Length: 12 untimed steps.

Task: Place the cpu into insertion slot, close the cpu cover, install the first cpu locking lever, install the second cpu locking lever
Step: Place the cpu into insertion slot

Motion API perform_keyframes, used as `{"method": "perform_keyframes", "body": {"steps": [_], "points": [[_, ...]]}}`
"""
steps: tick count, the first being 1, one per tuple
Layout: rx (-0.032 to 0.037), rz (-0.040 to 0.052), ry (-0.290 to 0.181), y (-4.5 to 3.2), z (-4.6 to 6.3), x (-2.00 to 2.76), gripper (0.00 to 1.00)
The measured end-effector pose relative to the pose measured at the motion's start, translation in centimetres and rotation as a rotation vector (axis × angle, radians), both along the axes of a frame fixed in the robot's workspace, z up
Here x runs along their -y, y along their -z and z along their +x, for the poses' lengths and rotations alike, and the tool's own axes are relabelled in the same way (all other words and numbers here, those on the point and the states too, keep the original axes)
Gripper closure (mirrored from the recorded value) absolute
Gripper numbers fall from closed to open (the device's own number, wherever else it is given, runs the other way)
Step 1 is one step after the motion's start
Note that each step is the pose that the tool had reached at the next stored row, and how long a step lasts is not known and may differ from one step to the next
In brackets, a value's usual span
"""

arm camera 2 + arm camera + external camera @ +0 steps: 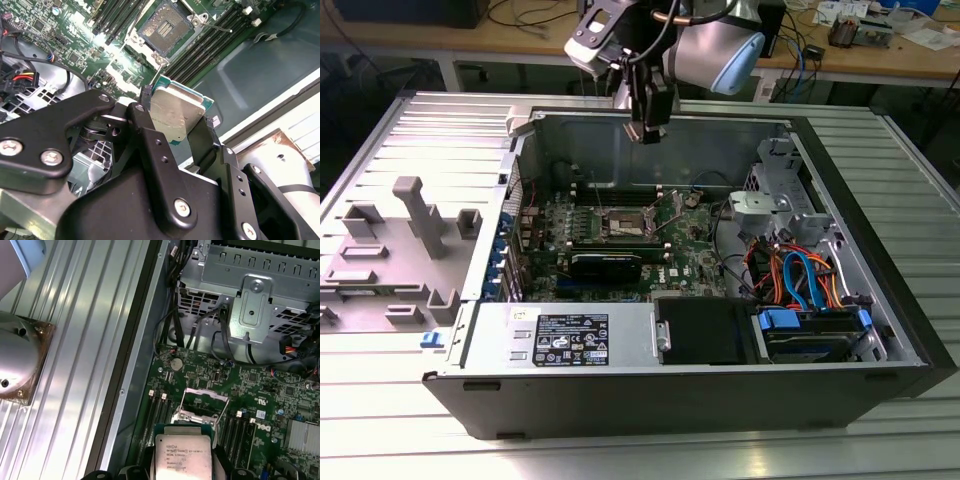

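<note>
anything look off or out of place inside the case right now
Nothing stands out. The hand grips the cpu by its edges above the motherboard, and the insertion slot lies open and empty, with no visible damage.

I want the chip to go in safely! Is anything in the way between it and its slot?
Nothing visible is. The gripper holds the cpu in the air above the motherboard. In the second wrist view the insertion slot lies open, its centre uncovered, with nothing between them.
</note>
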<state>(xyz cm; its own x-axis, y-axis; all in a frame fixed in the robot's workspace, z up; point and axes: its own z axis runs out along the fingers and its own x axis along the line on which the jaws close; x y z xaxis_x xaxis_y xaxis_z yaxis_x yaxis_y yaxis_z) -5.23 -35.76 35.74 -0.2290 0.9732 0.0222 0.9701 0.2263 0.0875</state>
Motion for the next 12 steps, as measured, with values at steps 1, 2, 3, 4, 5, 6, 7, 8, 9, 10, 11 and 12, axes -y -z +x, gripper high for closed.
{"method": "perform_keyframes", "body": {"steps": [1,2,3,4,5,6,7,8,9,10,11,12], "points": [[0.0000,0.0000,0.005,0.01,0.00,0.00,0.46],[0.0000,0.0001,0.018,0.03,0.00,0.00,0.46],[0.0000,0.0000,0.029,0.04,0.00,0.00,0.46],[0.0000,0.0000,0.041,0.05,0.00,0.00,0.46],[0.0000,0.0001,0.048,0.06,0.00,0.00,0.46],[0.0000,0.0001,0.058,0.07,0.00,0.00,0.46],[0.0000,0.0001,0.068,0.07,0.00,0.00,0.46],[0.0000,0.0000,0.071,0.08,0.00,0.00,0.46],[0.0000,0.0000,0.074,0.08,0.00,0.00,0.46],[0.0000,0.0000,0.075,0.08,0.00,0.00,0.46],[0.0000,0.0000,0.075,0.08,0.00,0.00,0.46],[0.0000,0.0000,0.076,0.08,0.00,0.00,0.46]]}}
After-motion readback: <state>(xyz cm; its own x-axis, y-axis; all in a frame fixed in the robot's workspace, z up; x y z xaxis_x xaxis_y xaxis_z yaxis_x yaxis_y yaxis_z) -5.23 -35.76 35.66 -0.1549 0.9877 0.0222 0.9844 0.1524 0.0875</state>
